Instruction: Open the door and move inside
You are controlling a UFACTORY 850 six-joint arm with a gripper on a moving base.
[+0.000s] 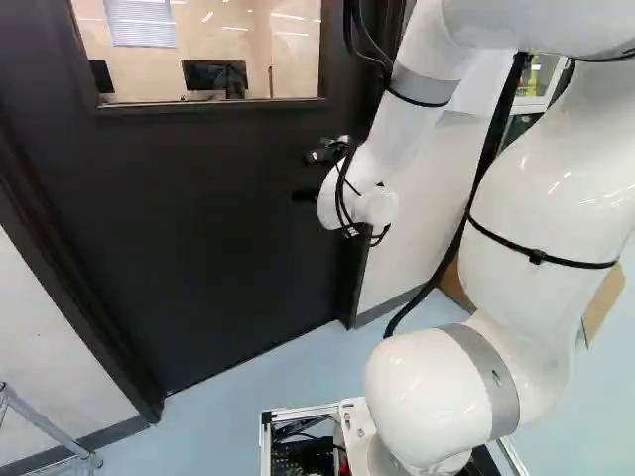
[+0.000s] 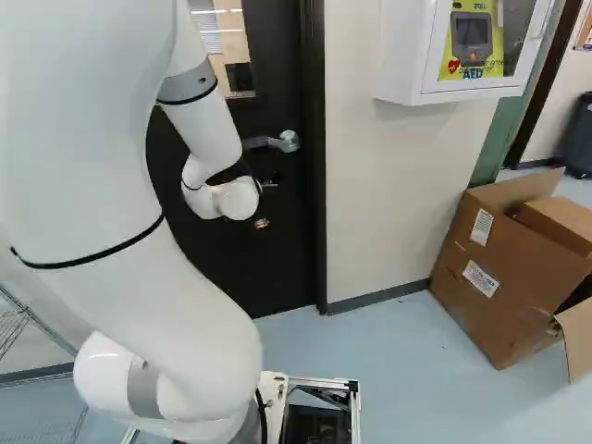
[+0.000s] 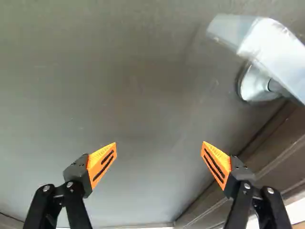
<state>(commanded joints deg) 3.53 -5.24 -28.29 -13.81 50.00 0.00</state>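
The gripper [image 1: 305, 195] reaches toward the dark door [image 1: 213, 223] in the left base view, mostly behind the arm's white wrist. Seen from the wrist, the gripper [image 3: 158, 149] is open, its orange-padded fingers wide apart with nothing between them. The flat face of the door [image 3: 128, 95] lies ahead of it. A silver lever handle [image 3: 279, 45] stands off to one side, clear of both fingers. In the right base view the handle [image 2: 285, 141] is just above the arm's wrist. The door appears closed in its frame.
The dark door frame [image 2: 314, 185] borders a pale wall [image 2: 370, 203]. An opened cardboard box [image 2: 490, 277] sits on the floor right of the door, below a white wall cabinet [image 2: 418, 83]. A wire rack [image 1: 40, 426] stands at the far left. A window [image 1: 223, 50] pierces the door.
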